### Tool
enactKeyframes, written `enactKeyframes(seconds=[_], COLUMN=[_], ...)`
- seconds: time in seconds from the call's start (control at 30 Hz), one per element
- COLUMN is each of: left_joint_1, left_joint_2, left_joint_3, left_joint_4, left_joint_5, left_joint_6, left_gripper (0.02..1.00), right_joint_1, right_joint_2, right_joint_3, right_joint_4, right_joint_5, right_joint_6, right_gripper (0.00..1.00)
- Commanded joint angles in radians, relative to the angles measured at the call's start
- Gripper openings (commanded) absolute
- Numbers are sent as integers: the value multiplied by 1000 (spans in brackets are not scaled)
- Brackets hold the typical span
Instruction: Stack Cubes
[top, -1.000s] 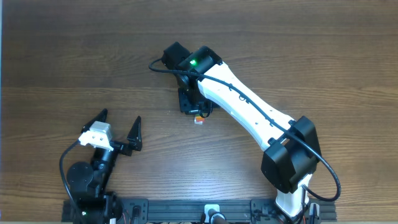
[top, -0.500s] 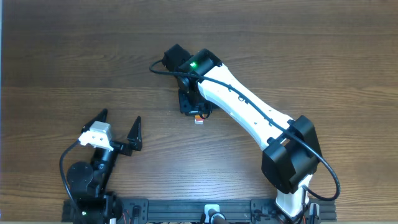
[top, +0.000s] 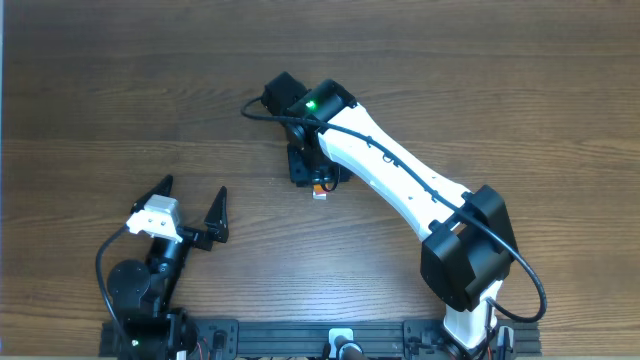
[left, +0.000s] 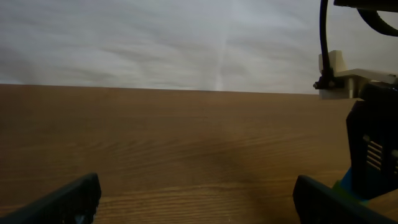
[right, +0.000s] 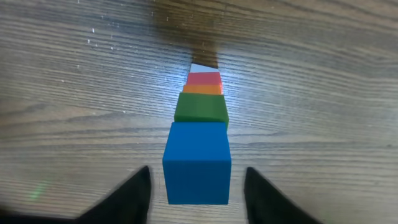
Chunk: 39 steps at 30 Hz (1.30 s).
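Five colours show: blue cube (right: 197, 163), green cube (right: 200, 107), orange cube (right: 202, 89), red cube (right: 204, 78), white cube (right: 200, 68). The tabletop (right: 323, 93) is brown, wood-grained.

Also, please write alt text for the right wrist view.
A stack of cubes on a wooden table: a blue cube on top, then green, orange, red, white. The open right hand flanks the blue cube without touching.

The right arm (top: 400, 180) reaches mid-bench (top: 520, 80) over cubes (top: 319, 191) (mostly hidden); the left hand (top: 192, 203) is spread, well apart.
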Motion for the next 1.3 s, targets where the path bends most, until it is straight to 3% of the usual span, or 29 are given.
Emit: enactKeyframes(seconds=[0.03, 0.13, 0.37, 0.57, 0.73, 0.8, 1.0, 1.2, 1.3], left_joint_1=[-5, -5, -5, -5, -5, -5, -5, -5, -5], left_joint_2=[-5, -5, -5, -5, -5, -5, -5, -5, -5], left_joint_3=[-4, -4, -4, -4, -4, -4, -4, -4, -4], left_joint_4=[-2, -2, -2, -2, -2, -2, -2, -2, -2], left_joint_5=[10, 10, 10, 10, 10, 10, 10, 10, 10], left_joint_6=[11, 11, 11, 11, 11, 11, 11, 11, 11], left_gripper=[998, 1000, 998, 998, 998, 998, 998, 998, 998], right_joint_1=[-5, -13, -114, -407, -567, -599, -722, -763, -800], right_joint_2=[-15, -15, -16, -16, -39, -66, -317, -646, -937], right_joint_3=[-8, -8, -8, -8, -37, -73, -379, -679, -914], right_joint_4=[3, 27, 208, 320, 295, 311, 518, 684, 813], right_joint_5=[6, 7, 32, 51, 72, 102, 112, 104, 4], right_joint_6=[7, 0, -141, -261, -431, -451, -489, -561, -607], right_gripper=[698, 993, 991, 993, 993, 993, 993, 991, 993])
